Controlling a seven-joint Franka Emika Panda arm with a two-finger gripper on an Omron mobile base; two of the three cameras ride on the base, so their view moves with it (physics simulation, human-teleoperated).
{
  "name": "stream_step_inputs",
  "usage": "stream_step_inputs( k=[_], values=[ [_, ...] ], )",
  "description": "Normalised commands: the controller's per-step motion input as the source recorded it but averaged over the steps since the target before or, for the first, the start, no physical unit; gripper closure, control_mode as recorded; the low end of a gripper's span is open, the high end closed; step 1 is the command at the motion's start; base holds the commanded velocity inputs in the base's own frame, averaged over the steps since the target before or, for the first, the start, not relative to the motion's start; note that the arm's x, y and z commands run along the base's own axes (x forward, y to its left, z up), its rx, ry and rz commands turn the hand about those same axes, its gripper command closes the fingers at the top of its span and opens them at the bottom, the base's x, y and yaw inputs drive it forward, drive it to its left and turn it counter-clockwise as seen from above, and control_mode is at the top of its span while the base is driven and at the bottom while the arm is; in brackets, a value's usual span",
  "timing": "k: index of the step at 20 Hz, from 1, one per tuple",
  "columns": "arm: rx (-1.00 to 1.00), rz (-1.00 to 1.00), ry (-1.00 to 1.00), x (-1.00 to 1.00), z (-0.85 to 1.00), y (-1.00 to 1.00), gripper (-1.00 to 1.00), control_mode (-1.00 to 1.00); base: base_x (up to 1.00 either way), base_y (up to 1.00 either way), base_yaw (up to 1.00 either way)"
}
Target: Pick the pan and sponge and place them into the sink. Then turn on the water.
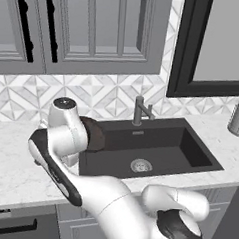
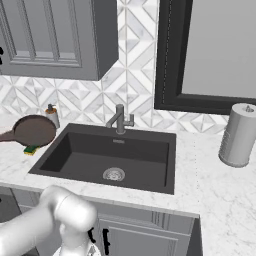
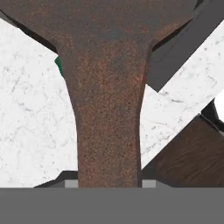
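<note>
- Marble counter [image 2: 210,185] is running along a patterned tile wall, with grey cabinets above and the dark sink [image 2: 150,177] sunk into its middle.
- The pan [image 2: 34,131] is sitting at the left of the sink, near the far-left corner of the basin; in the right base view its bowl seems tilted, as if it is being lifted or is leaning on something.
- The sponge [image 2: 31,149] is lying just beside the pan, partly under its near edge, so only a yellow and green corner is showing.
- A small soap bottle [image 2: 52,116] is standing behind the pan, and a paper towel roll [image 2: 239,135] is standing far at the right.
- In the hand view the pan's handle [image 3: 108,131] is running straight down the middle toward the gripper [image 3: 110,183], so the hand is lined up along the handle, probably because the long handle is the easiest part to hold.
- The handle is passing between the two light fingertips [image 3: 71,183] at the bottom edge; they are sitting close against both of its sides, but whether they are really pressing on it I cannot tell.
- The faucet [image 2: 120,120] is not giving any water, and the basin is holding nothing except its drain [image 2: 114,174].
</note>
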Motion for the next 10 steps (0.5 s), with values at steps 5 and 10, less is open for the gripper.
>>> stream_step_inputs(
  k=[5, 10],
  values=[
    [0.15, -0.52, 0.2, 0.0, 0.03, -1.0, 1.0, -1.0, 0.0, 0.0, 0.0],
    [0.05, -0.34, 0.11, 0.0, -0.11, -1.0, 1.0, -1.0, 0.0, 0.0, 0.0]
  ],
)
